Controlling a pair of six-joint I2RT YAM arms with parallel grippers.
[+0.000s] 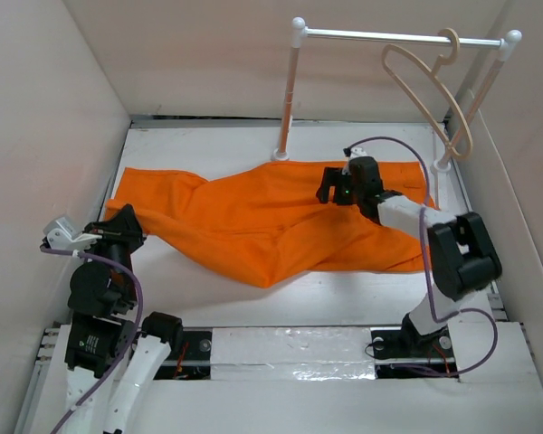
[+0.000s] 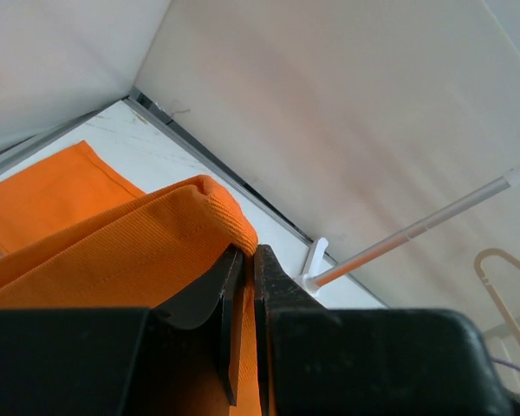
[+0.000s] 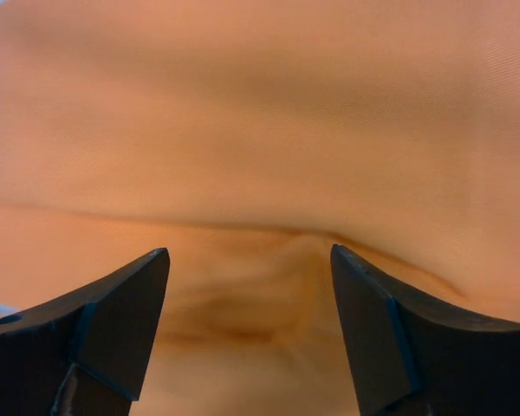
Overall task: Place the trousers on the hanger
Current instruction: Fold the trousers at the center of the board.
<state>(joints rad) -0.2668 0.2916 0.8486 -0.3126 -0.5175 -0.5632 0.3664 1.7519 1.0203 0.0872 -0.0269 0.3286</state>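
Broadly, the white table (image 1: 208, 298) carries the trousers (image 1: 262, 221), which lie spread across its middle from the left wall to near the right one. They are crumpled along the near edge and have a flat strip running back towards the left corner.

Behind them stands the white rail (image 1: 380, 36), its two posts planted at the far right of the table. The left post's foot touches the cloth's far edge. The hanger (image 1: 434, 88) hangs by its hook from the right end of that rail, tilted and well above the trousers, with nothing draped on it.

The right gripper (image 1: 330, 192) sits low over the right half of the trousers. In the right wrist view its jaws stand wide apart with a soft ridge of orange cloth between them, not pinched; whether the tips touch the fabric cannot be told.

The left gripper (image 2: 247, 256) is at the trousers' left end. The left wrist view shows its jaws clamped tight on a folded edge of the orange cloth, which rises in a fold above the fingertips.
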